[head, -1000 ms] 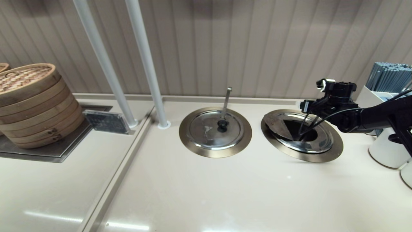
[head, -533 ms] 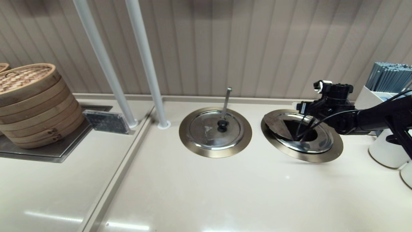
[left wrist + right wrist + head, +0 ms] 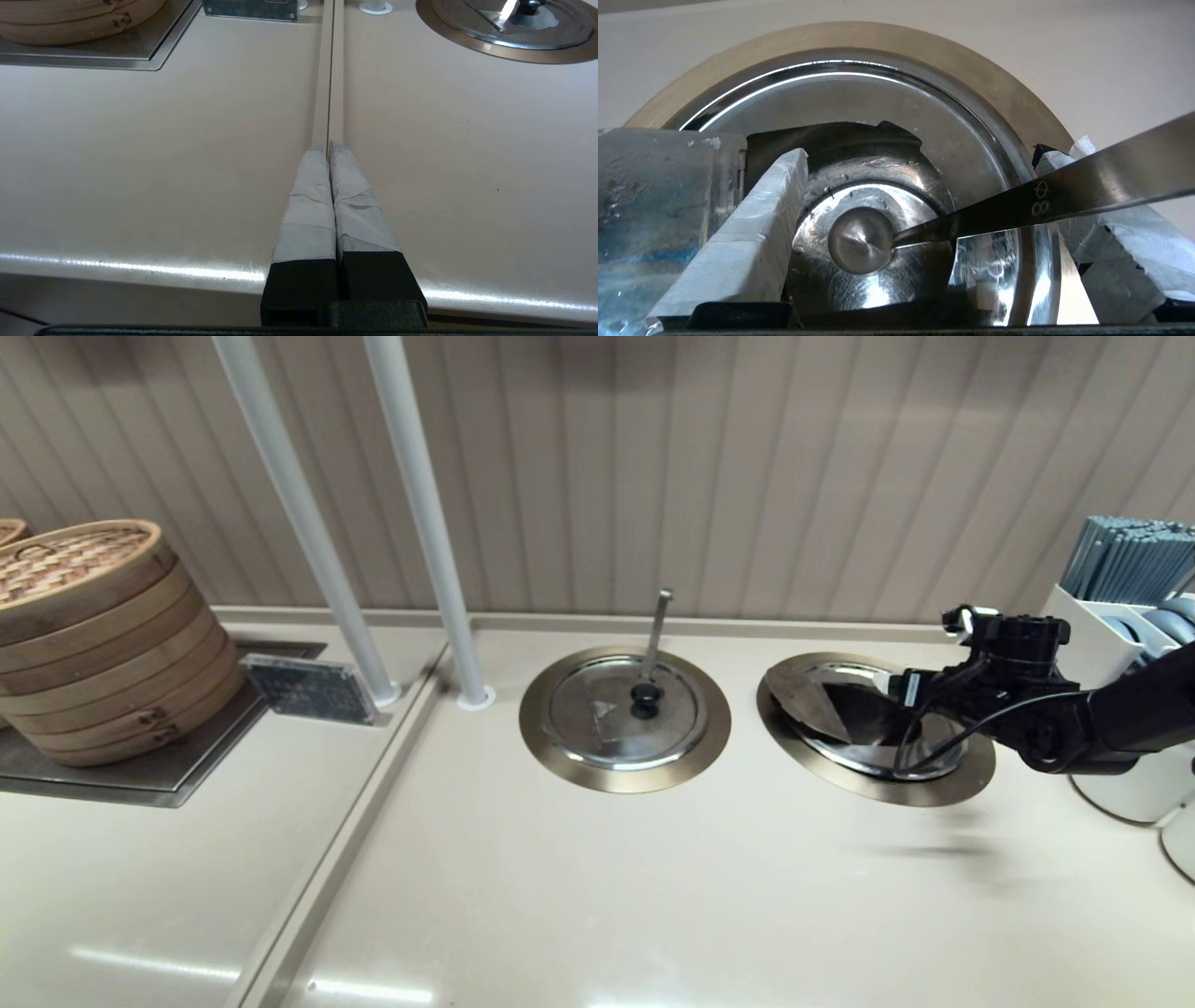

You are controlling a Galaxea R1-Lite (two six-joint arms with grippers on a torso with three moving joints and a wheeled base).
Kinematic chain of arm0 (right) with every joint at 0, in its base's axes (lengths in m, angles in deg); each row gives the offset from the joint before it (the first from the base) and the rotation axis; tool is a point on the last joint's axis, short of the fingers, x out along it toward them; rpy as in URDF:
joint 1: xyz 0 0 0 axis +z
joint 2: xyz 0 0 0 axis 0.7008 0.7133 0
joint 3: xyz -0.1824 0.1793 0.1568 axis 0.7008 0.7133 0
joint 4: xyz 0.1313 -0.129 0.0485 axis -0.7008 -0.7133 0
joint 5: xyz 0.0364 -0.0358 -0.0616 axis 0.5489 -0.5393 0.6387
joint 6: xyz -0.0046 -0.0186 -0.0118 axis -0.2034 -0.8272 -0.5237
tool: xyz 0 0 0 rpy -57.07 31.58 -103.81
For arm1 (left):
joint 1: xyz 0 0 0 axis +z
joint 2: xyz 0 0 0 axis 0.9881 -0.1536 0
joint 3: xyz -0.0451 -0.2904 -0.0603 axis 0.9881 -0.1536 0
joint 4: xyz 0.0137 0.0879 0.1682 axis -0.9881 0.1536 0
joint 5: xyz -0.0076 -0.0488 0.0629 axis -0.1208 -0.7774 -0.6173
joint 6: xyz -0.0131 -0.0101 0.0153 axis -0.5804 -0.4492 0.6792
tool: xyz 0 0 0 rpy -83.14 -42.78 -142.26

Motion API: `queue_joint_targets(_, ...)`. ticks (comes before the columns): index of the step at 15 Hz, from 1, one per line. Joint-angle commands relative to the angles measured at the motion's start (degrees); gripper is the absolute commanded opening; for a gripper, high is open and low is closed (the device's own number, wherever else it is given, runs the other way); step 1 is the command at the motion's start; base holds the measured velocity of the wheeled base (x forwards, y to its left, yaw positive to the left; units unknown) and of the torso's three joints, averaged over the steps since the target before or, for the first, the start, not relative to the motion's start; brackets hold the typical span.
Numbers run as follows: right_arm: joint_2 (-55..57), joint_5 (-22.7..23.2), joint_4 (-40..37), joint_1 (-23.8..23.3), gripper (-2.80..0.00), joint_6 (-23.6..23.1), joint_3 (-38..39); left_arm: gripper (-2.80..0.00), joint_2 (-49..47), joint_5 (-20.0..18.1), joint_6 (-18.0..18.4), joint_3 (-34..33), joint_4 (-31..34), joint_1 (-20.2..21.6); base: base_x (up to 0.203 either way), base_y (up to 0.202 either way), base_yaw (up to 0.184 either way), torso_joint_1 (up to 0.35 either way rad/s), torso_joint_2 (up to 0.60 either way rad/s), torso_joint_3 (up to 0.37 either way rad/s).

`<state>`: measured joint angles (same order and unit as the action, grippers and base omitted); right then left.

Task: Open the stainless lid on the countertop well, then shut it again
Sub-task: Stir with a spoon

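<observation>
The countertop well at the right stands uncovered; its bronze rim and steel collar ring a shiny pot bottom. A tilted steel plate, apparently the stainless lid, leans at the well's left side with no knob showing. My right gripper hangs over the well's right half. Its fingers are spread wide, open, around nothing. The slanted ladle handle crosses in front of one finger down to the ladle bowl. My left gripper is shut, parked low over the counter's front edge.
The twin lid with black knob and near-vertical ladle handle covers the left well. Bamboo steamers stand far left beside a small sign. Two white poles rise behind. White utensil holders crowd the right arm.
My right gripper has swung right and lower across the well. The dark opening seen earlier still reads as mostly dark. The leaning plate and twin lid have not moved.
</observation>
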<state>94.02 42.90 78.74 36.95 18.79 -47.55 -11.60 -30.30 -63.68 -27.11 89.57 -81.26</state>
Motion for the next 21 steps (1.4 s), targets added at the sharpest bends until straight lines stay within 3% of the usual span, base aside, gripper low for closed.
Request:
queue_joint_targets(1,-2.6,0.2,0.3,-0.2,0.0,-0.1,1.1,-2.8,0.0,0.0,0.0,0.0,0.0,0.0,0.0,0.0,0.0,0.0,0.0,0.0)
queue_joint_targets(9,4.1,0.1,-2.4,0.3,0.0,0.1,-6.5,-2.8,0.0,0.0,0.0,0.0,0.0,0.0,0.0,0.0,0.0,0.0,0.0,0.0)
queue_joint_targets(17,-10.5,1.7,-2.4,1.9,0.0,1.9,10.6,-2.8,0.0,0.0,0.0,0.0,0.0,0.0,0.0,0.0,0.0,0.0,0.0,0.0)
queue_joint_targets(21,-13.1,1.8,-3.3,2.3,0.0,2.7,15.0,-2.8,0.0,0.0,0.0,0.0,0.0,0.0,0.0,0.0,0.0,0.0,0.0,0.0)
